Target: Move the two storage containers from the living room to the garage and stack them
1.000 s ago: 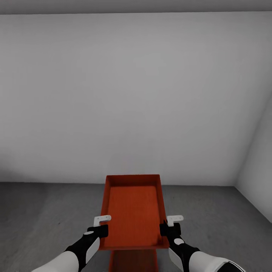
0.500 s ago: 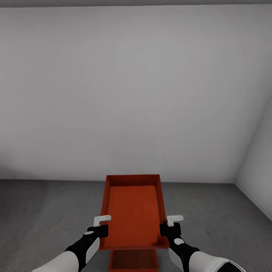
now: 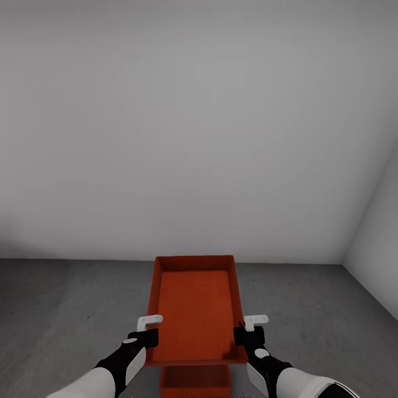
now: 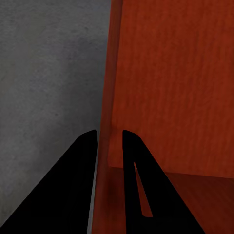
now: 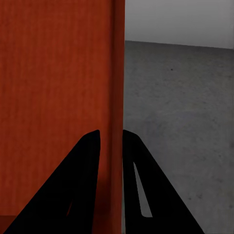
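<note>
Nearest, the second red-orange bin [image 3: 194, 381] sits on the grey garage floor [image 3: 61, 309] directly below the held container [image 3: 194, 307], long axes lined up, while left tool [image 3: 148, 329] and right tool [image 3: 249, 328] each pinch a low side wall, white wall [image 3: 199, 138] behind.

Matt, finely ribbed, seemingly plastic container [image 3: 193, 309]; mottled rough concrete floor [image 3: 66, 309]; smooth matt wall [image 3: 193, 138].

Head camera looks forward and down from above at a white wall [image 3: 199, 138] and grey floor [image 3: 66, 309]. Each wrist camera sits close against a side wall of the red bin [image 3: 194, 309], a part shared with the head view.
</note>
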### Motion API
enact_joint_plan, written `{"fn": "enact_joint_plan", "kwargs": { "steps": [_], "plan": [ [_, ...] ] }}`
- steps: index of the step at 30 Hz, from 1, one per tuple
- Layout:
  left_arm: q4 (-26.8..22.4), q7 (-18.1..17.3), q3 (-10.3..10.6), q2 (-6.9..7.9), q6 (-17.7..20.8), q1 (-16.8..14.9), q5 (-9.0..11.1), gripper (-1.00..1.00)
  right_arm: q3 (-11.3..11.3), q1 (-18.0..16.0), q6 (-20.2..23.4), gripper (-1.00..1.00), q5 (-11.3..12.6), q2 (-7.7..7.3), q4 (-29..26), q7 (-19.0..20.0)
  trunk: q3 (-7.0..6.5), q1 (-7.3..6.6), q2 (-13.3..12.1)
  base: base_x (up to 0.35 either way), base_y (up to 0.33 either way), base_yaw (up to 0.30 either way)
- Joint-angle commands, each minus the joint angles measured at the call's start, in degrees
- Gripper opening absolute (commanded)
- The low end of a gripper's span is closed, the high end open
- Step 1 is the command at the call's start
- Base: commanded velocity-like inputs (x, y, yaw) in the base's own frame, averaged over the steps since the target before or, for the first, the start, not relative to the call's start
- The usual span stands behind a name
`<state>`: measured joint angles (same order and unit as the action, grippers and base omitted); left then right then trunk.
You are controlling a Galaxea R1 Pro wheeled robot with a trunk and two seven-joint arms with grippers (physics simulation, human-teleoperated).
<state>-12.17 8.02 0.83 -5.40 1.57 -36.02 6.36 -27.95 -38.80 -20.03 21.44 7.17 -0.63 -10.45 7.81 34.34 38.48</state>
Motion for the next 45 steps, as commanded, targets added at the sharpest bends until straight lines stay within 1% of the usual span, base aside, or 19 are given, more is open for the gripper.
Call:
{"fn": "enact_joint_plan", "kwargs": {
  "steps": [1, 45],
  "plan": [
    [-0.3, 0.7, -1.1, 0.37, 0.2, 0.0, -0.7, -1.0, 3.8, 0.0, 0.2, -1.0, -0.8, 0.04, -0.1, 0.2, 0.19, 0.01, 0.1, 0.0, 0.0, 0.0],
    [-0.3, 0.7, -1.1, 0.04, 0.2, 0.0, -0.8, -1.0, 3.8, 0.0, 0.2, -1.0, -0.8, -0.05, -0.1, 0.2, 4.19, 0.01, 0.1, 0.0, 0.0, 0.0]
  ]
}}
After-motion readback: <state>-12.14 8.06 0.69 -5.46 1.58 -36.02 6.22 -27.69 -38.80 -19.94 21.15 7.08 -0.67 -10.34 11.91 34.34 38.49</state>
